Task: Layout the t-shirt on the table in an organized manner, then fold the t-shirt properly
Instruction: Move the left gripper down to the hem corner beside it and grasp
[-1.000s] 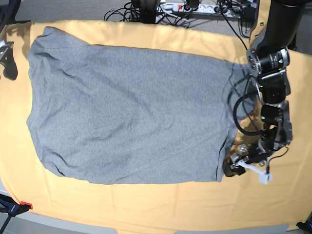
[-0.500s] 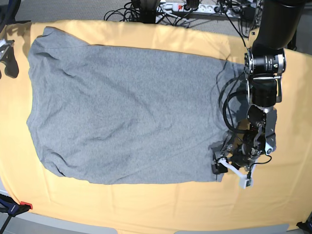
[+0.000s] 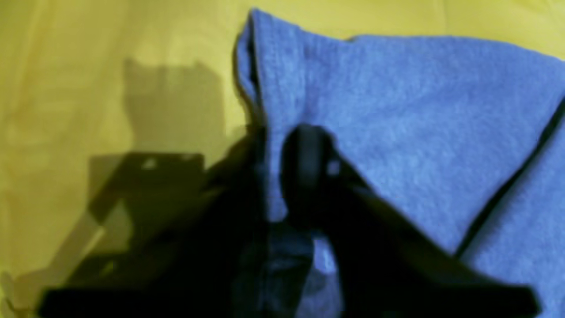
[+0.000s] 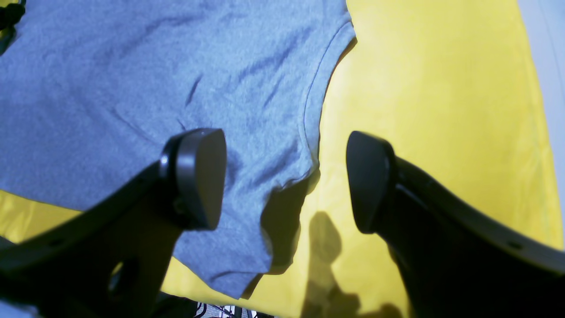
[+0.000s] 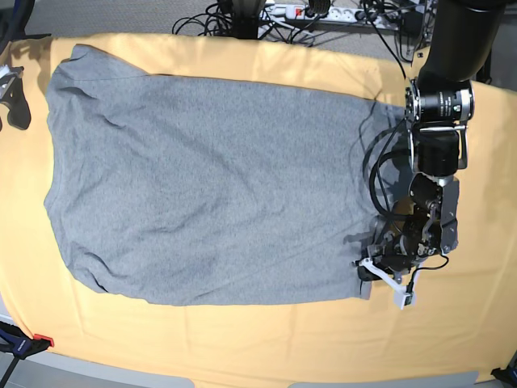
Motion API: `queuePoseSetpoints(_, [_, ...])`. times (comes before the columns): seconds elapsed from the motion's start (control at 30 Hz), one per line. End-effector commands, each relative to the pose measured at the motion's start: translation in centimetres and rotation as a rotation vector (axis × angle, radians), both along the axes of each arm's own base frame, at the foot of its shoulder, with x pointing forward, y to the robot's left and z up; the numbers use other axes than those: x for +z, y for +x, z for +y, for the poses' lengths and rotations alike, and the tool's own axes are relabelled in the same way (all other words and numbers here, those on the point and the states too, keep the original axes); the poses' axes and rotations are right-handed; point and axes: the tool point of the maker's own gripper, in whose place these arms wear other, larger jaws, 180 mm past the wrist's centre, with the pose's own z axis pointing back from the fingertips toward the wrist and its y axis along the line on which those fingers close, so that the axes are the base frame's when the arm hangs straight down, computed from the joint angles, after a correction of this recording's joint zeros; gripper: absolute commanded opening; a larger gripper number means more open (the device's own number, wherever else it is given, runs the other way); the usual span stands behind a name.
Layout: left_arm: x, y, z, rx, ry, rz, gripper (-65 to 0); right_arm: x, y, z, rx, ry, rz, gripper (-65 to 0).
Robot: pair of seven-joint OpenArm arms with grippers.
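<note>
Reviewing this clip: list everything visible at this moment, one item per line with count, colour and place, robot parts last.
t-shirt: one, heather grey, spread across the middle of the table, plain side up.
table: one, pale yellow-orange cloth cover, under the shirt.
cables and power strip: several, black and white, on the floor past the far table edge.
clamp: one, dark with a red tip, at the table's near corner.
left gripper: one, black, shut on the t-shirt's corner at the near right of the base view.
right gripper: one, black, open, above the shirt edge at the far left of the base view.
</note>
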Motion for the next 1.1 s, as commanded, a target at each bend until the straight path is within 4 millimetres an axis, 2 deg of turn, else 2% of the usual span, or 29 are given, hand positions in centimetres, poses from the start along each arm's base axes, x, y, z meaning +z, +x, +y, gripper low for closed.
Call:
queuePoseSetpoints(0.0, [2.7,1.6,0.3,0.006,-0.005,-0.068,-65.0,1.2,0.4,0.0,0.018,-0.023,-0.039,-20.9])
queuePoseSetpoints(0.1, [3.1,1.7,0.5,-0.002,-0.001,-0.077,-65.0,1.2,0.4,0.0,0.018,-0.023,-0.038,-20.9])
queuePoseSetpoints(0.2, [4.8,2.2,0.3,-0.060,0.004,-0.121,-65.0,1.2,0.4,0.0,0.018,-0.023,-0.039,-20.9])
queuePoseSetpoints(0.27, [6.4,2.7,0.2,-0.104,0.006,-0.161,-65.0,1.2,0.4,0.0,0.018,-0.023,-0.039,-20.9])
queuePoseSetpoints(0.47, [13.4,4.8,0.7,-0.162,-0.021,-0.312,-65.0,2.0,0.7,0.8,0.047,0.015,-0.080,-20.9])
queuePoseSetpoints(0.57, [15.3,5.5,1.0,-0.160,-0.011,-0.341,-65.0,2.5,0.9,1.4,0.067,0.043,-0.112,-20.9])
queuePoseSetpoints(0.77, [16.1,5.7,1.8,-0.154,0.016,-0.352,-65.0,3.6,2.1,1.4,0.071,0.043,-0.168,-20.9])
queuePoseSetpoints(0.93, [14.8,5.7,5.3,-0.037,0.093,-0.290,-65.0,4.6,3.3,1.7,0.084,0.043,-0.215,-20.9])
queuePoseSetpoints(1.07, [13.8,5.0,7.2,0.004,0.115,-0.237,-65.0,4.1,5.5,3.8,0.155,0.049,-0.213,-20.9])
